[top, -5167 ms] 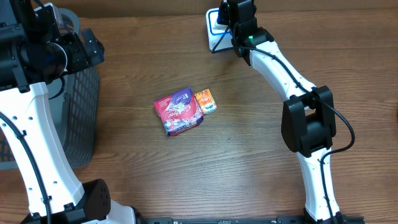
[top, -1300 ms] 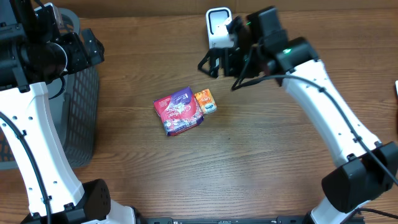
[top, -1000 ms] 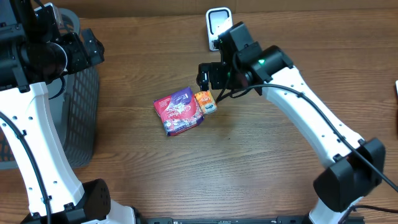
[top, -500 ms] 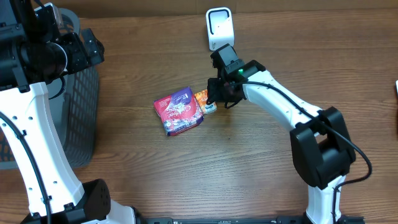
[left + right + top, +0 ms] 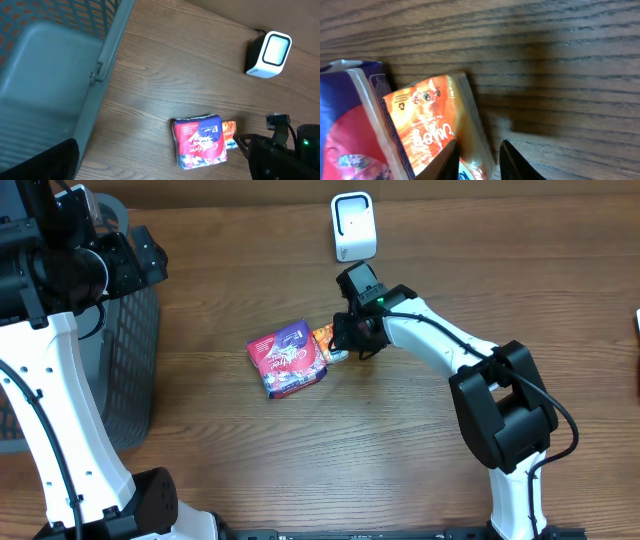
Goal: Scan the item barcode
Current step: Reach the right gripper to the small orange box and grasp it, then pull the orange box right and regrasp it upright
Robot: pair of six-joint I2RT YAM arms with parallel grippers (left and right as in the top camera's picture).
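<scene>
A small orange packet [image 5: 325,340] lies flat on the wooden table, touching a larger red and purple pouch [image 5: 287,360] on its left. My right gripper [image 5: 345,340] is down at the packet's right side. In the right wrist view the gripper [image 5: 477,162] has its jaws part open on the orange packet's [image 5: 427,120] right edge, with the pouch [image 5: 345,125] at the far left. The white barcode scanner [image 5: 353,225] stands at the back of the table. My left gripper [image 5: 140,260] hangs open and empty over the basket, far from both items.
A grey mesh basket [image 5: 130,360] stands at the table's left edge. The left wrist view looks down on its rim [image 5: 107,55], the pouch [image 5: 199,141], the packet [image 5: 230,130] and the scanner [image 5: 272,54]. Bare wood lies in front of and right of the items.
My right arm swung from near the scanner down to the orange packet, and its jaws went from closed to part open on the packet's edge. The left arm stayed still.
</scene>
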